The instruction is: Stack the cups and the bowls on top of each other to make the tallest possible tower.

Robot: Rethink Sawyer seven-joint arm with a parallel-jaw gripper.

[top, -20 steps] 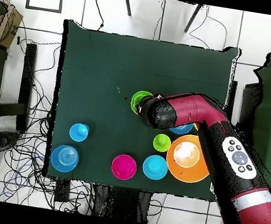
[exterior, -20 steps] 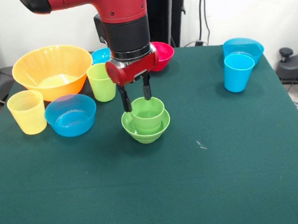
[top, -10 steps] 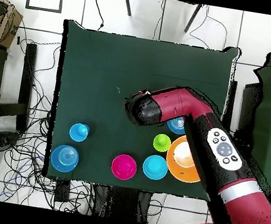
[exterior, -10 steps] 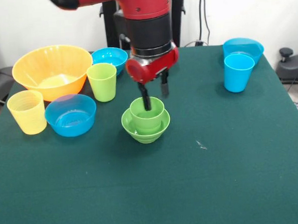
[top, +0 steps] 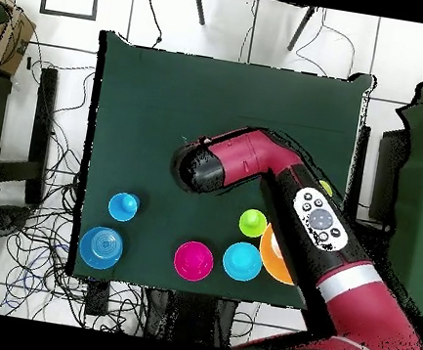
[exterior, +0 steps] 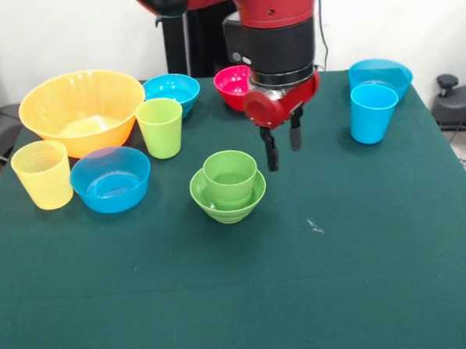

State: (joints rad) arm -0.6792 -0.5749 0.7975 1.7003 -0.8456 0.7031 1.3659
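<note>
Overhead, arm hides the tower. Front view: tower sits just left of gripper; jaws fully open, empty.

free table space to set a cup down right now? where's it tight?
Free: the whole near half of the table, in front of the green cup in its bowl, and the strip between the open gripper and the blue cup. Crowded: the left and far side, around the orange bowl, yellow cup and blue bowl.
</note>
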